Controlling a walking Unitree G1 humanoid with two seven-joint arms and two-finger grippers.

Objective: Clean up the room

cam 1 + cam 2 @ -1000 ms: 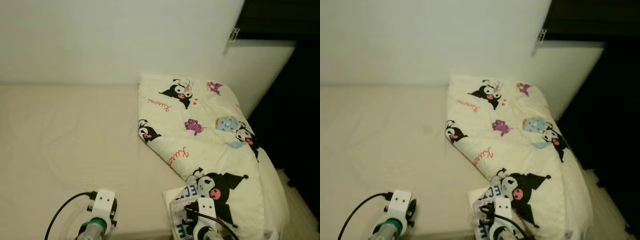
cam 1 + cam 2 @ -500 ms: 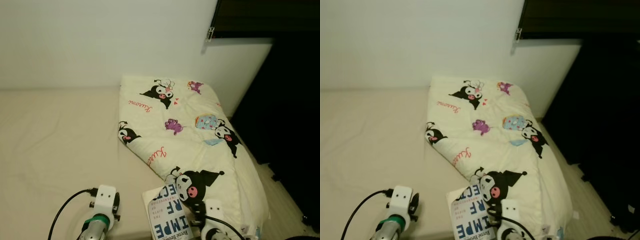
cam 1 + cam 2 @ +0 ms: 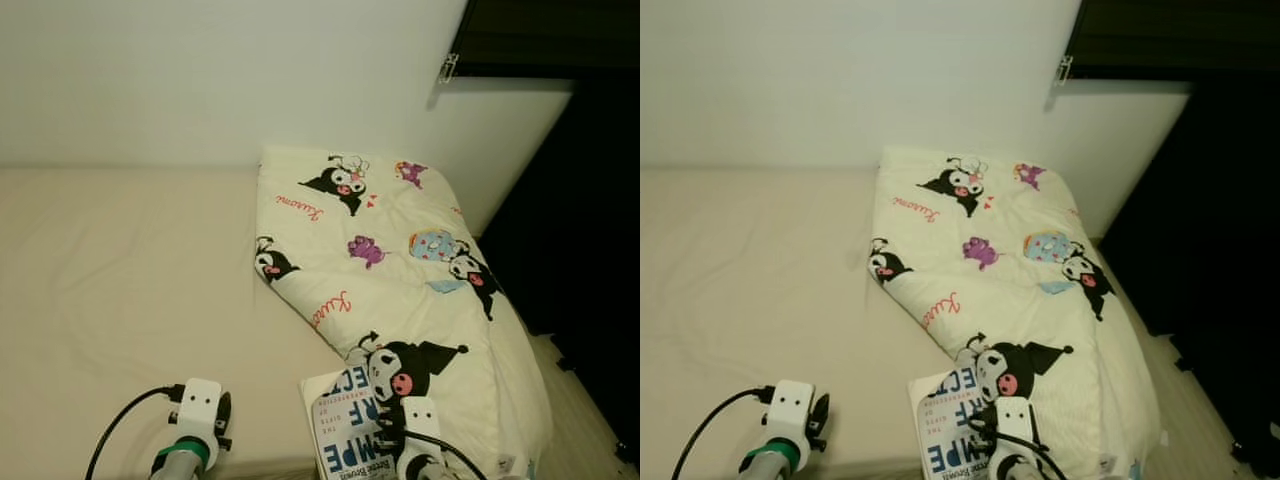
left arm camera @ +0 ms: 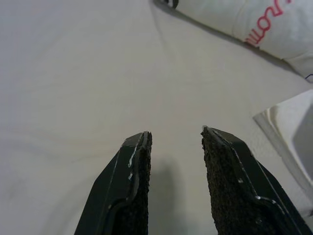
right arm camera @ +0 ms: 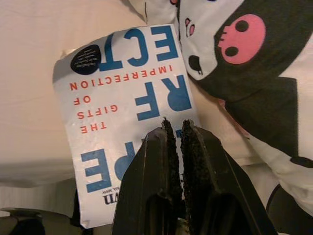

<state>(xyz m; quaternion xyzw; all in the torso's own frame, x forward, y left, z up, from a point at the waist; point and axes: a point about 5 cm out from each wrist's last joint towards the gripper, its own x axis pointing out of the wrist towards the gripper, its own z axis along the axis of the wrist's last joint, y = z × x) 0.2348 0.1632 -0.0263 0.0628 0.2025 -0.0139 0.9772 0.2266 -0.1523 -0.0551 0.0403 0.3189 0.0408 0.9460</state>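
Bedroom: a bare beige mattress (image 3: 120, 270) ran along a white wall (image 3: 230, 70), with a dark opening on the robot's right. A folded cartoon-print quilt (image 3: 400, 260) lay across the right part of the mattress. A white book (image 3: 345, 425) with blue and red lettering sat at the near edge, one corner touching or tucked under the quilt; cannot tell which.

Right gripper (image 5: 175, 132) hung just over the book cover, fingers pressed together, nothing between them. Left gripper (image 4: 173, 142) hovered above bare mattress, fingers apart and empty, the book's edge off to one side.

Progress looked early: book not picked up, quilt not put away, so most of the tidying remained.

Versus half a second before, the whole head view had shifted, so the camera moved. The book and quilt kept the same relation to each other. Both wrists stayed low at the near edge.
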